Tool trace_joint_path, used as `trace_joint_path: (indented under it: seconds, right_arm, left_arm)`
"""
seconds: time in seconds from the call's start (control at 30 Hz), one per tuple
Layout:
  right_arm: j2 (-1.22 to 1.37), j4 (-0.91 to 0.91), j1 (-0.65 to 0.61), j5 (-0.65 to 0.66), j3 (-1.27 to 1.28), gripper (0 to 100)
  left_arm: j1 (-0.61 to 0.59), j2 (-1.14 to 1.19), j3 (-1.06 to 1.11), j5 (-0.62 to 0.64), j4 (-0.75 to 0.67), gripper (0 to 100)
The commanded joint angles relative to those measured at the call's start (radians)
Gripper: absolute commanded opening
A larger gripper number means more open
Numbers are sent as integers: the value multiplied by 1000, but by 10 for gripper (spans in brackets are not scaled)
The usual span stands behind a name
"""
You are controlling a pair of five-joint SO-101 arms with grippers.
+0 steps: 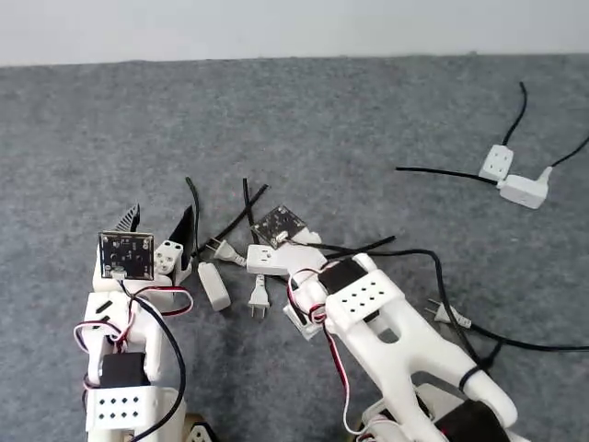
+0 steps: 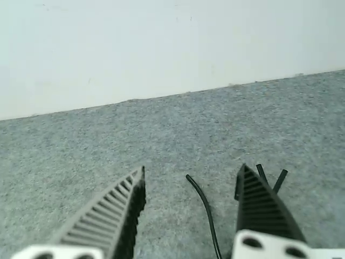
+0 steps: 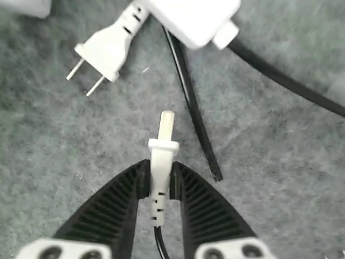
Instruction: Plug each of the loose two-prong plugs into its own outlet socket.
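right gripper [image 3: 160,168], hidden beneath its arm in the high view, clamps a white two-prong plug [image 3: 163,144]; left gripper [image 2: 192,175] gapes wide.

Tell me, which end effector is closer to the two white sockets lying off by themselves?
Right. The right end effector, shut on a plug, is mid-table; the left end effector sits farther from the sockets, beyond it.

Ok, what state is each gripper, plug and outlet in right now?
left gripper: open, empty.
right gripper: shut on the held plug.
held plug: clamped by its body, prongs bare, not in any socket.
second plug: lying loose, prongs bare, unplugged.
outlet block: lying flat just beyond the held plug's prongs, apart from them; socket face visible.
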Motion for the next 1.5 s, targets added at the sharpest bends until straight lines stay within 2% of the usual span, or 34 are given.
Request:
trace_joint_path:
  seconds: [0.0, 0.1, 0.2, 0.37, 0.57, 0.73, 0.87, 1.07, 1.2, 1.47]
  right_arm:
    - [-25, -2, -7, 37, 0, 145]
    - [-25, 2, -7, 40, 2, 281]
    - [-25, -4, -7, 74, 2, 337]
    - [-25, -76, -21, 83, -6, 317]
    - [-24, -131, -117, 75, -6, 310]
    - [-18, -197, -113, 28, -6, 310]
    - [84, -225, -108, -12, -51, 310]
    - [407, -180, -124, -17, -247, 310]
    - [550, -48, -133, -21, -428, 310]
    - [602, 19, -136, -230, -655, 310]
  left_arm:
    - [3, 0, -15, 9, -28, 261]
    - [3, 0, -15, 9, -28, 261]
    - [3, 0, -15, 9, -28, 261]
    - [5, 0, -15, 9, -28, 261]
    - [2, 0, -13, 8, -38, 261]
    - [-2, 0, -12, 8, -46, 261]
    - [-5, 0, -12, 9, -46, 261]
    - [-29, 0, -15, 18, -46, 261]
    - [-31, -2, -15, 31, -48, 261]
    - [-75, -2, -16, 52, -66, 261]
